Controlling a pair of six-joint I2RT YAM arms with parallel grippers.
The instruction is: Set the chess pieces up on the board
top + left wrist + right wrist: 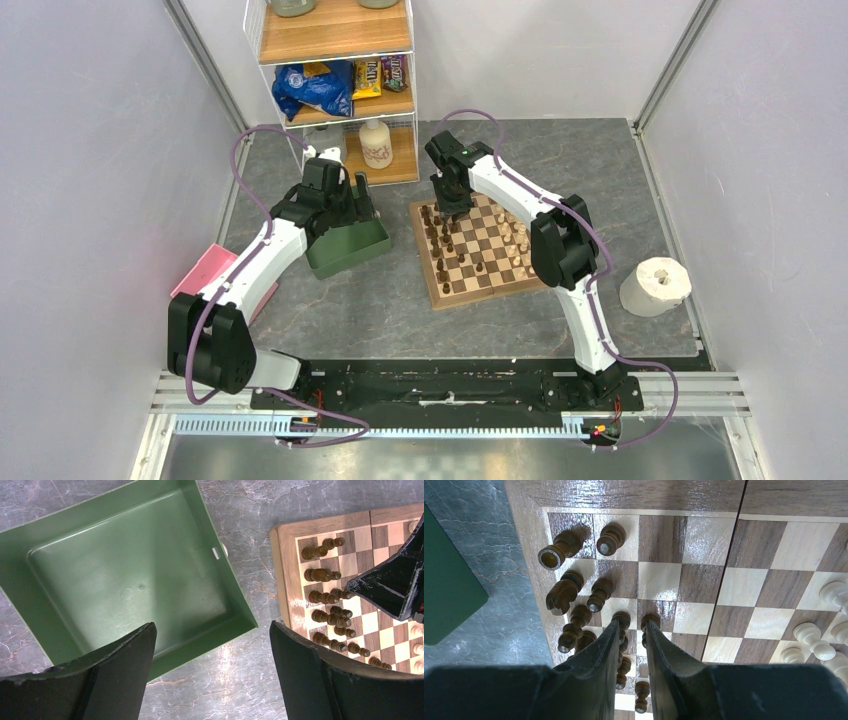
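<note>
**A:** Where is our right end effector (633, 625)?

**B:** Low over the board (282, 580), on the side where the dark pieces (601, 592) stand in two rows. Its tips are right by two small dark ones.

**A:** Are we holding one?

**B:** We cannot tell. The two fingers are close together with a thin gap, and we see nothing for sure between them.

**A:** And our left end effector (212, 627)?

**B:** It hangs over the green tray (125, 580), which sits on the surface beside the board. Its fingers are wide apart with nothing in them. (The tray looks empty, so we think the pieces are all out.)

**A:** Why is it there?

**B:** Likely so our two arms don't bump.

**A:** And the pale pieces (814, 635)?

**B:** Across the board from the dark ones. We think we are nearly done. The pieces are packed tight, so a quick move could knock one over.
</note>
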